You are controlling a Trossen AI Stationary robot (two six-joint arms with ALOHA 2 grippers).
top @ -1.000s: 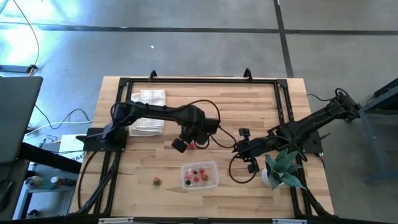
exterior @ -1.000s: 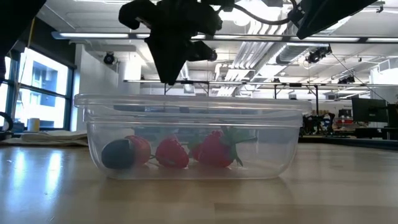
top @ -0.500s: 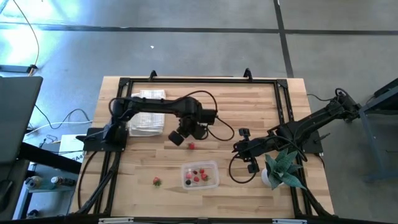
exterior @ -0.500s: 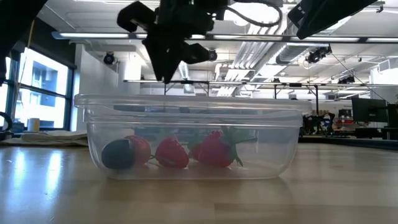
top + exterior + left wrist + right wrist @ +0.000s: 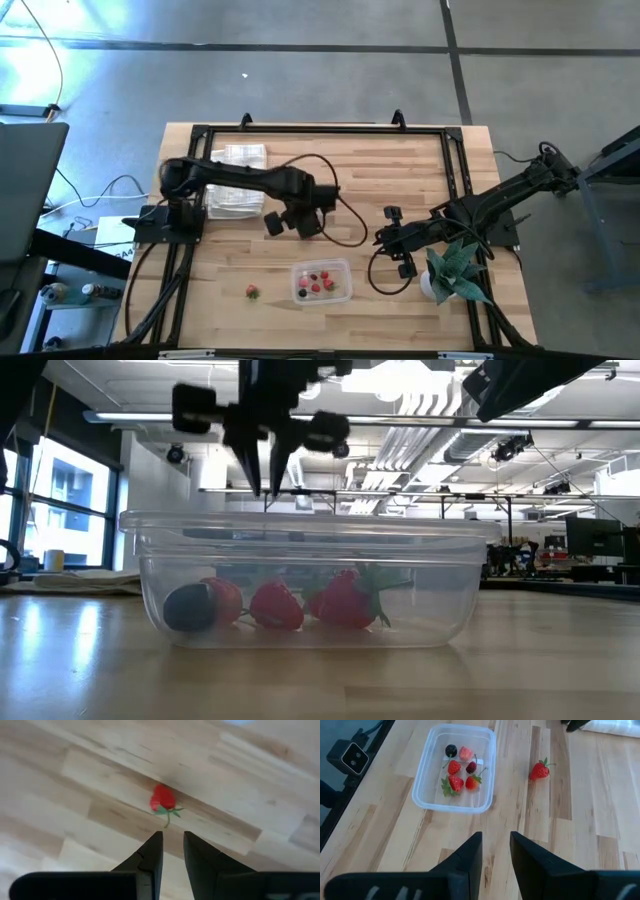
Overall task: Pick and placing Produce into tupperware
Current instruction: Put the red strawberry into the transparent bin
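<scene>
The clear tupperware (image 5: 321, 281) stands near the table's front edge with several red pieces and a dark one inside (image 5: 457, 767); the low view shows them lying on its floor (image 5: 275, 605). A loose strawberry (image 5: 162, 799) lies on the wood beyond the container's far side (image 5: 539, 770). My left gripper (image 5: 172, 837) hovers over it, pointing down, open by a narrow gap with nothing between the fingers. Another strawberry (image 5: 252, 292) lies left of the container. My right gripper (image 5: 495, 842) waits open to the container's right, above the table (image 5: 392, 238).
A white checked folded cloth (image 5: 238, 180) lies at the back left, under the left arm. A teal spiky potted plant (image 5: 455, 268) stands at the front right beside the right arm. A black frame (image 5: 320, 129) runs around the tabletop.
My left gripper has rolled about its downward-pointing axis, so that in the low view its two fingers now stand side by side. It has also shifted slightly toward the table's left edge, staying above the loose strawberry. Its finger gap looks unchanged.
</scene>
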